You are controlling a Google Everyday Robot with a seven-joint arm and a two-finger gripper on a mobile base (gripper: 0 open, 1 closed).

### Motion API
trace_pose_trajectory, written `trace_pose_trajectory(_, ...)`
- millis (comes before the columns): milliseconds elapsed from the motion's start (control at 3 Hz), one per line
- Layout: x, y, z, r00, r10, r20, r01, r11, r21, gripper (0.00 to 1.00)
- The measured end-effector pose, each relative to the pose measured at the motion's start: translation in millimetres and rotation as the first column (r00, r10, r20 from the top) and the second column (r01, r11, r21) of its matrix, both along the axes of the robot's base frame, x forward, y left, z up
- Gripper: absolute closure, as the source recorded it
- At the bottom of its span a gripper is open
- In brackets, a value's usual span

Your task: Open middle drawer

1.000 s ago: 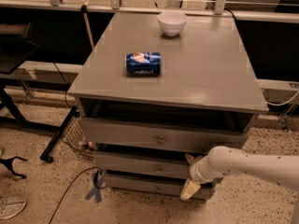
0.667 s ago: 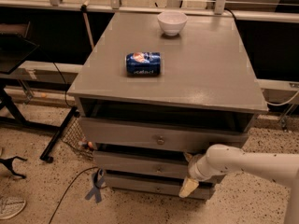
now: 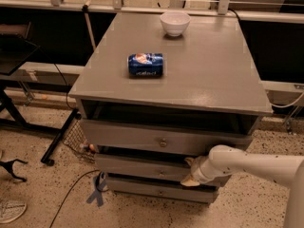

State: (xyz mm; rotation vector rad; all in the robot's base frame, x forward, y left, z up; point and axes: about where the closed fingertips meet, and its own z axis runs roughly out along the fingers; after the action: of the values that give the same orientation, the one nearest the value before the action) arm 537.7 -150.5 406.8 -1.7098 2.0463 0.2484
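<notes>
The grey cabinet has three stacked drawers. The middle drawer (image 3: 142, 165) is a wide shallow grey front with a small round knob (image 3: 161, 173), and it stands slightly out from the frame. My gripper (image 3: 189, 171) is low on the right, at the right part of that front, to the right of the knob. Its pale fingers (image 3: 192, 162) are spread apart, one at the drawer's upper edge and one at its lower edge. Nothing is held. The white arm (image 3: 251, 164) comes in from the right edge.
The top drawer (image 3: 137, 137) juts out a little, and the bottom drawer (image 3: 156, 192) sits below. A blue can (image 3: 145, 64) and a white bowl (image 3: 175, 23) rest on the cabinet top. A black stand's legs (image 3: 57, 141) and cables lie on the floor at left.
The arm has edged slightly left along the drawer fronts, and the gripper's lower finger sits a little higher. The drawers, can and bowl have not moved.
</notes>
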Motion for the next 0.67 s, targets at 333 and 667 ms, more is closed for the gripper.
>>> trace_pose_trajectory(333,0.6,2.1,2.4,0.9999,0.016,-0.002,-0.016,1.0,0.004,0.74)
trace_pose_trajectory(667,-2.2,2.2,2.4,0.9999,0.016,-0.002,-0.016,1.0,0.004,0.95)
